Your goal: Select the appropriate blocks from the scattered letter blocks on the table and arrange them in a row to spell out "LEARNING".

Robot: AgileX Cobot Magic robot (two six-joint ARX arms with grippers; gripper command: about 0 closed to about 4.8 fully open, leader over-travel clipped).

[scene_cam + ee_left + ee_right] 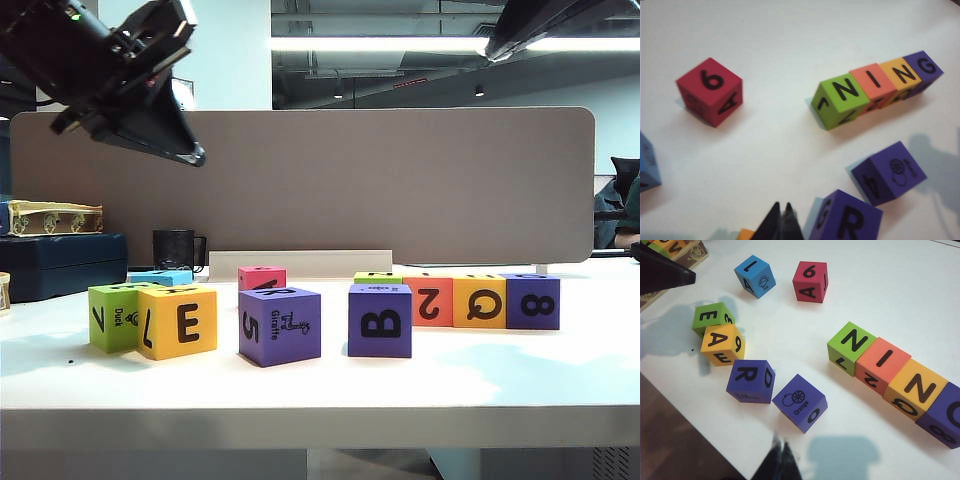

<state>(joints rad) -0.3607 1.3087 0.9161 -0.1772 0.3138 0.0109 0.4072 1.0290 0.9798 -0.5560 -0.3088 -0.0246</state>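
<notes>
Four letter blocks stand in a row reading N I N G: green (851, 347), red-orange (882, 365), yellow (915, 387), purple (945, 415); in the left wrist view the row starts at the green block (840, 100). Loose on the table (500, 385) are a purple R block (750, 380), a purple orange-drawing block (800, 402), a yellow block (722, 344) touching a green E block (712, 317), a red 6/A block (710, 91) and a blue block (755, 276). My left gripper (781, 207) hangs shut and empty, high over the table's left (190, 155). My right gripper (780, 445) is shut and empty, above the front edge.
A grey-brown partition panel (300, 180) closes off the back. A dark blue flat box (60, 262) with a yellow tray on it and a black mug (175, 248) sit at the back left. The table's front edge drops to a brown floor (680, 440).
</notes>
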